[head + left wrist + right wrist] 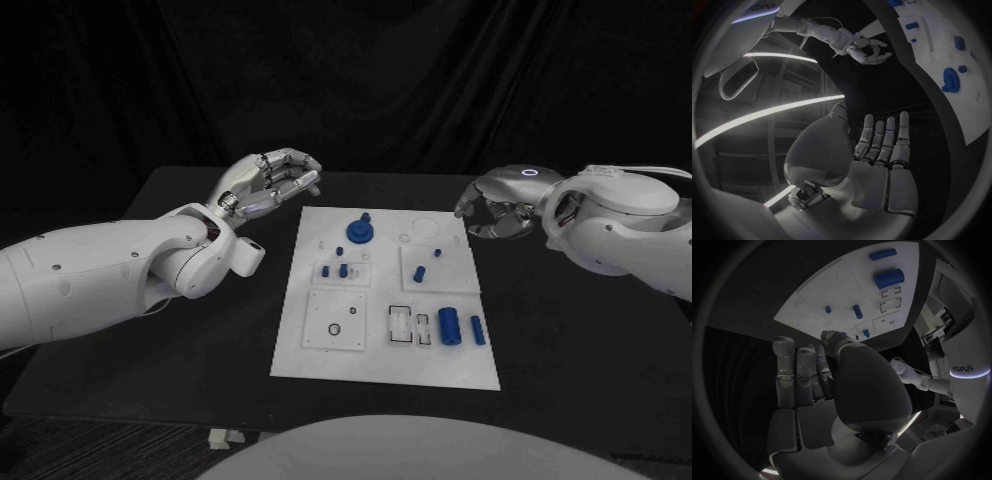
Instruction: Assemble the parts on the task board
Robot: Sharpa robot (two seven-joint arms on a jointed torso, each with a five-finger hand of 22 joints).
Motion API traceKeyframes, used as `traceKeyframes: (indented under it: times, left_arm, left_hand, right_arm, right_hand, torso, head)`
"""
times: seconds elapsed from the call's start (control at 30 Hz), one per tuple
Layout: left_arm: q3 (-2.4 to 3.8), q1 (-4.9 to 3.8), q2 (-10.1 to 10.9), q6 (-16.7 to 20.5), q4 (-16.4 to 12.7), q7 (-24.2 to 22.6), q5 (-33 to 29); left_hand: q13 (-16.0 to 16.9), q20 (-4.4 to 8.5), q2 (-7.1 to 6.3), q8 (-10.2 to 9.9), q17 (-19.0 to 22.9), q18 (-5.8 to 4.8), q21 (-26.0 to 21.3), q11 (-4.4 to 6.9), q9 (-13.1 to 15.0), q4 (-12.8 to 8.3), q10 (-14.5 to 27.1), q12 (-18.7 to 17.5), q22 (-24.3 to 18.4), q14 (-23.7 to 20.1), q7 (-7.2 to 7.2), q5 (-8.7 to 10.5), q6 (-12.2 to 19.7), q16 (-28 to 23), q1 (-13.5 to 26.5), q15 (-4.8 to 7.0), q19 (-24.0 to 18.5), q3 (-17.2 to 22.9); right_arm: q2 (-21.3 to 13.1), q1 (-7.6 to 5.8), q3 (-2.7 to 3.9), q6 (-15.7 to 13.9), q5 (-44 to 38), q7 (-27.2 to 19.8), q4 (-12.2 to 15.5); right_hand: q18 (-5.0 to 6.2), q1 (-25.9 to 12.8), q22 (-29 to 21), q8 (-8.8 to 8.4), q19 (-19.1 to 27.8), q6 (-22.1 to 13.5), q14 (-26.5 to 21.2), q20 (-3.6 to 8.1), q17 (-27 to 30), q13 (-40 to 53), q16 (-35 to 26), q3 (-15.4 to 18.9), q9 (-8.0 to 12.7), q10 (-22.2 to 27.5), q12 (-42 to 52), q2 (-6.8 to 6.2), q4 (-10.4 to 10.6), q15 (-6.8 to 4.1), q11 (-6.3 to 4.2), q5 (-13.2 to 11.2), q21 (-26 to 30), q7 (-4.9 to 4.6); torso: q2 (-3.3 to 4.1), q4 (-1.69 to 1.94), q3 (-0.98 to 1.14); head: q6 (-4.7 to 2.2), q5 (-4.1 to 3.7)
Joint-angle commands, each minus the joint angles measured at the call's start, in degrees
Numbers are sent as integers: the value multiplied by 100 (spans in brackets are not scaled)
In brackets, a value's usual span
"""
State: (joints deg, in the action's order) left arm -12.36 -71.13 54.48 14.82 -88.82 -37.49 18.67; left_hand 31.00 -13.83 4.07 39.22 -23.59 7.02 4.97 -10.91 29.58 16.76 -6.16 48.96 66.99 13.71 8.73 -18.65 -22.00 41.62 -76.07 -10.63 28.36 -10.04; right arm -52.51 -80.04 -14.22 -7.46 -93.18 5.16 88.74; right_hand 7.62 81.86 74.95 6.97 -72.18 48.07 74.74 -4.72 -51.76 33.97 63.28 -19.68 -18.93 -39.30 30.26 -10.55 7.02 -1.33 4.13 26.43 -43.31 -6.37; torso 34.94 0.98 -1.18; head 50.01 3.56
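Note:
The white task board (387, 350) lies in the middle of the black table. On its far part stands a round blue part with a peg (358, 233). Small blue pieces (336, 270) sit in the middle rows, and two blue cylinders (450, 325) lie near the right edge. My left hand (274, 182) hovers off the board's far left corner, fingers loosely curled and holding nothing (879, 155). Just beyond the far right corner, my right hand (490, 210) is raised, its fingers (795, 375) apart and empty. The board (836, 290) and cylinders (889, 277) lie beyond those fingers.
Black table (173, 330) extends on both sides of the board, with a dark curtain behind. The near half of the board carries a square plate with a small ring (335, 328) and two rectangular slots (400, 325).

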Motion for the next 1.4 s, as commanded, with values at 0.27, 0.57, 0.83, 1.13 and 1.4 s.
traceKeyframes:
  times: [0.27,0.57,0.83,1.13,1.4]
  left_arm:
    - [4,56,-33,-600,18,-878,-583]
    - [4,86,-74,-735,192,-872,-589]
    - [4,104,-144,-838,310,-798,-590]
    - [4,113,-180,-878,362,-731,-590]
    - [4,120,-209,-900,395,-702,-590]
  left_hand:
    - [-2048,-202,375,-2377,1250,172,-129,57,-2043,-5,247,-881,-610,-117,-268,-255,-4,-731,-503,-17,-523,-407]
    - [-2812,-266,462,-3048,1912,169,-128,294,-2349,-25,413,-1668,-1156,-438,-336,-484,-321,-1713,-765,-70,-868,-440]
    - [-2817,-283,492,-3052,1983,146,-104,360,-2343,-60,406,-1657,-1293,-293,-186,-716,-695,-1589,-1014,-134,-774,-370]
    - [-2810,-288,508,-3092,1993,92,-90,282,-2365,-103,380,-1604,-1374,-143,-207,-875,-775,-1423,-1189,-205,-665,-319]
    - [-2805,-287,524,-3068,1987,57,-75,256,-2354,-137,345,-1547,-1420,-39,-168,-967,-921,-1315,-1292,-237,-579,-278]
  right_arm:
    - [226,396,4,-64,-202,-44,-359]
    - [336,537,5,-274,-206,-251,-497]
    - [482,640,5,-293,-206,-300,-728]
    - [629,744,5,-324,-136,-364,-927]
    - [745,795,5,-312,-79,-407,-1046]
  right_hand:
    - [-56,-215,565,-207,-382,-5,350,-51,-381,-718,394,260,200,-218,-522,76,-4,44,92,-937,-497,-110]
    - [-116,-125,657,-274,-604,112,539,-52,-597,-1422,605,353,447,-652,-1036,195,-75,46,119,-604,-893,-177]
    - [-125,-143,667,-231,-630,365,562,-44,-599,-1785,622,154,520,-1127,-1251,203,-55,46,111,-373,-946,-173]
    - [-136,-187,671,-232,-654,503,595,-92,-610,-1999,647,5,595,-1489,-1370,215,-8,114,115,-471,-987,-207]
    - [-138,-210,679,-191,-679,720,620,-120,-613,-2168,663,-98,630,-1831,-1478,209,13,141,83,-594,-1040,-188]
  torso:
    - [109,187,-155]
    - [111,217,-172]
    - [93,235,-140]
    - [79,226,-147]
    - [76,277,-153]
  head:
    - [-1,-178]
    - [-1,-255]
    - [-1,-286]
    - [-1,-240]
    - [-1,-268]
